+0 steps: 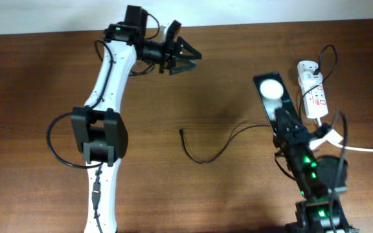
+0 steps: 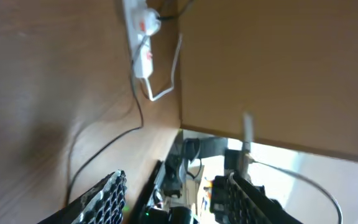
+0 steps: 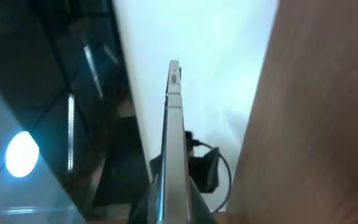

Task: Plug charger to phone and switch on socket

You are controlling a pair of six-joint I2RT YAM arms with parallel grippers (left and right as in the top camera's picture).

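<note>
Overhead: right gripper clamps phone beside socket; left gripper apart, far from charger.

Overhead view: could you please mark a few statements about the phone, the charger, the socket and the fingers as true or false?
1. The right fingers hold the phone. True.
2. The charger has its tip plugged into the phone. False: the tip lies loose on the table, well apart from the phone.
3. The left fingers grip the charger. False: they are open and empty, away from it.
4. The socket lies on the table beside the phone. True.
</note>
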